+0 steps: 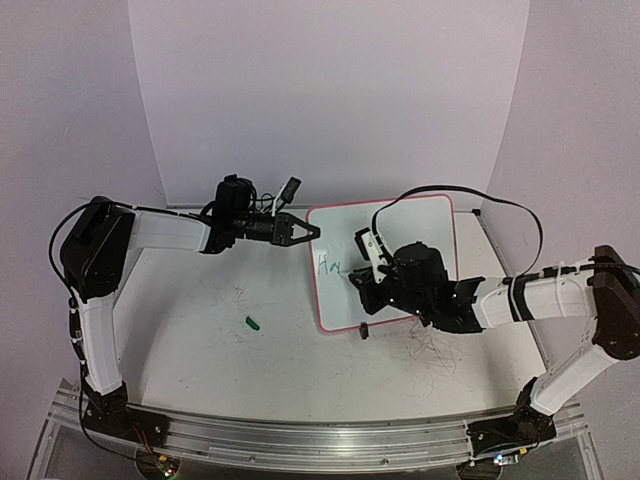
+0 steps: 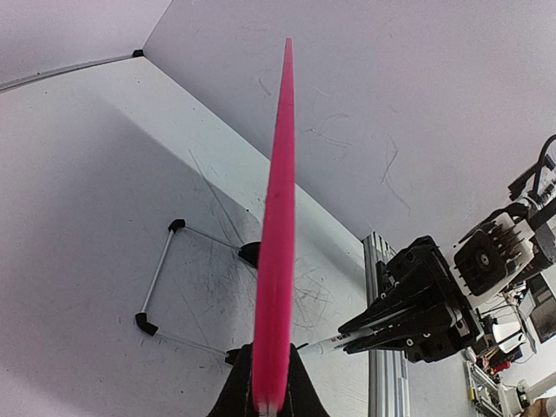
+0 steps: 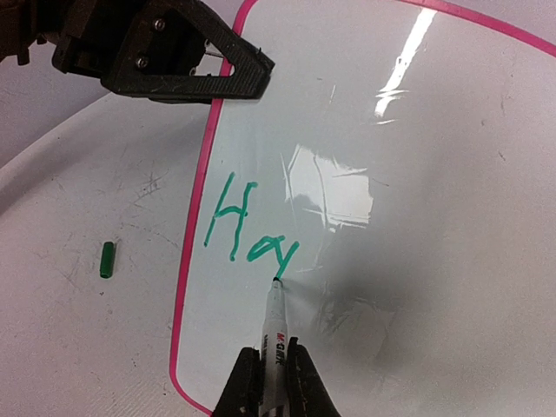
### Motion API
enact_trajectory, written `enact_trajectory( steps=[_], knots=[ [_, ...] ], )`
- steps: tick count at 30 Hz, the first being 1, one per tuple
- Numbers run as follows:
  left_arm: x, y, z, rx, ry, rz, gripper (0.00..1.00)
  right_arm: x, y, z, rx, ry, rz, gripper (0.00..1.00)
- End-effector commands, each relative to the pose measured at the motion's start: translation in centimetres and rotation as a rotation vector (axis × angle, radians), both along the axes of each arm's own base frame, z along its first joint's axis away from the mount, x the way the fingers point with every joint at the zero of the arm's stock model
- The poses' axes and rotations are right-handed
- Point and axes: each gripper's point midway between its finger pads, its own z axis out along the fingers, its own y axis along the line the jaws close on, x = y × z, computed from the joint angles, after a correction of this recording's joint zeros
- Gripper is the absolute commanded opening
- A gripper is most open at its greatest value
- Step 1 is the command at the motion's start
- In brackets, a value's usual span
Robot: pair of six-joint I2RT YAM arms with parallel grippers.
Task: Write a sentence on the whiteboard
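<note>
The whiteboard (image 1: 400, 250) lies on the table with its red-pink rim (image 3: 193, 226). The sentence (image 3: 248, 226) is green lettering reading "Ha" plus one slanted stroke, near the board's left edge; it also shows in the top view (image 1: 329, 265). My right gripper (image 3: 271, 373) is shut on a white marker (image 3: 274, 334) whose tip touches the board at the foot of the last stroke. My left gripper (image 1: 305, 231) is shut on the board's left rim (image 2: 276, 261), seen edge-on in the left wrist view.
A green marker cap (image 1: 253, 322) lies on the table left of the board; it also shows in the right wrist view (image 3: 107, 259). Grey scribble scratches (image 1: 425, 350) mark the tabletop. Black clip feet (image 1: 364, 329) sit at the board's near edge.
</note>
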Motion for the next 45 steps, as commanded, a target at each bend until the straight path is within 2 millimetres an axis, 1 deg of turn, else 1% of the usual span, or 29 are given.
enact_trajectory(
  steps=[1,5,8,12,16,18,23,29,36,45],
  knots=[
    [-1.2,-1.1,-0.4,0.014,-0.009,-0.022,0.0,-0.6,-0.7,0.0,0.007,0.011,-0.026,0.0],
    [-1.2,-1.1,-0.4,0.014,-0.009,-0.024,0.0,-0.8,-0.6,-0.2,0.009,0.016,-0.023,0.0],
    [-1.2,-1.1,-0.4,0.014,-0.009,-0.024,0.0,-0.6,-0.4,0.3,0.016,0.008,-0.023,0.0],
    [-1.3,-1.2,-0.4,0.015,-0.008,-0.025,0.0,-0.7,-0.1,2.0,0.051,-0.016,-0.011,0.0],
    [-1.3,-1.2,-0.5,0.016,-0.008,-0.025,0.0,-0.6,0.0,4.8,0.106,-0.066,-0.004,0.0],
    [-1.2,-1.2,-0.6,0.017,-0.007,-0.025,0.0,-0.2,0.0,5.1,0.1,-0.088,-0.013,0.0],
    [-1.3,-1.2,-0.5,0.015,-0.01,-0.025,0.0,0.3,0.6,5.3,0.099,-0.102,-0.004,0.0],
    [-1.3,-1.2,-0.5,0.016,-0.012,-0.024,0.0,1.1,0.2,5.1,0.088,-0.113,-0.05,0.0],
    [-1.3,-1.2,-0.5,0.016,-0.011,-0.026,0.0,1.6,0.3,4.6,0.08,-0.11,-0.068,0.0],
    [-1.3,-1.1,-0.5,0.016,-0.013,-0.025,0.0,1.7,0.4,4.6,0.084,-0.111,-0.064,0.0]
  ],
)
